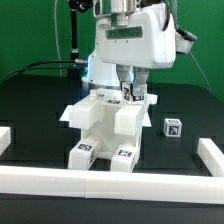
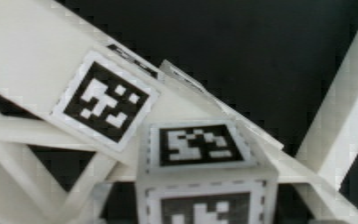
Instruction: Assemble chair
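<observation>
Tool [image 1: 132, 94] hangs at twelve o'clock of the part-built chair [image 1: 105, 128], straddling its top; it is clamped. The chair stands mid-counter [image 1: 40, 100] and looks largely joined, while one loose tagged block [image 1: 173, 127] at its three o'clock seems unfitted. White rails [image 1: 110, 184] edge the black counter, before a green backdrop [image 1: 25, 30]. Up close, the wrist view fills with white chair panels and tags [image 2: 108, 98], the tool's fingers showing at the bottom edge.

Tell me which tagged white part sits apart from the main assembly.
The small block on the exterior view's right, alone on the black table; the rest form the chair assembly under the gripper.
</observation>
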You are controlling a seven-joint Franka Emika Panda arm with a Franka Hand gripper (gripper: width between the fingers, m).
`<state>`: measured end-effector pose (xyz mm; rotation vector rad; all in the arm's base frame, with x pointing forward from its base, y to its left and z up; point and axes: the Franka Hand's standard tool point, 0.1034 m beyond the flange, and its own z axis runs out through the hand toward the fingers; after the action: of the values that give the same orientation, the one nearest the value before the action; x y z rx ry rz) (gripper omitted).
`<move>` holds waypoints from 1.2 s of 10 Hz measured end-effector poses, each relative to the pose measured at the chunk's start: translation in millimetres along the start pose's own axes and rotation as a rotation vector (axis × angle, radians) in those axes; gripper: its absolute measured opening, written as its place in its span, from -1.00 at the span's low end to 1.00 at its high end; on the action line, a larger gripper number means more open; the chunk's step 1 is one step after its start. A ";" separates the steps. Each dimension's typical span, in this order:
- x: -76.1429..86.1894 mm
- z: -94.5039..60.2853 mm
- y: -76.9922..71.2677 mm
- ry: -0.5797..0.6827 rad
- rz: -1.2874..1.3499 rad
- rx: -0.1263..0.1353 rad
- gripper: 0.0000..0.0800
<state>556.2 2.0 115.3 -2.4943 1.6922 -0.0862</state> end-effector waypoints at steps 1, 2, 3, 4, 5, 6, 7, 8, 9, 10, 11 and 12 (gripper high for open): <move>-0.4 0.0 -0.2 0.001 -0.028 -0.002 0.09; -2.8 -0.9 -3.0 -0.001 -0.180 -0.004 0.43; -3.1 -0.6 -3.7 0.001 -0.417 -0.006 0.56; -7.1 1.1 -2.2 -0.011 -0.562 -0.018 0.56; -10.1 1.7 -1.2 -0.015 -0.701 -0.024 0.61; -6.3 0.3 1.4 0.001 -0.756 -0.012 0.62; -5.3 0.7 2.9 0.001 -0.815 -0.017 0.62; -5.1 0.9 2.8 0.001 -0.859 -0.017 0.62; -5.0 1.0 3.0 0.001 -0.947 -0.019 0.62; -6.6 1.2 1.5 0.011 -1.166 -0.051 0.62; -8.6 -1.3 -12.3 0.034 -1.361 -0.081 0.62; -8.7 -0.8 -13.6 0.035 -1.317 -0.074 0.62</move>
<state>565.4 15.0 118.0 -3.1411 -0.1913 -0.1748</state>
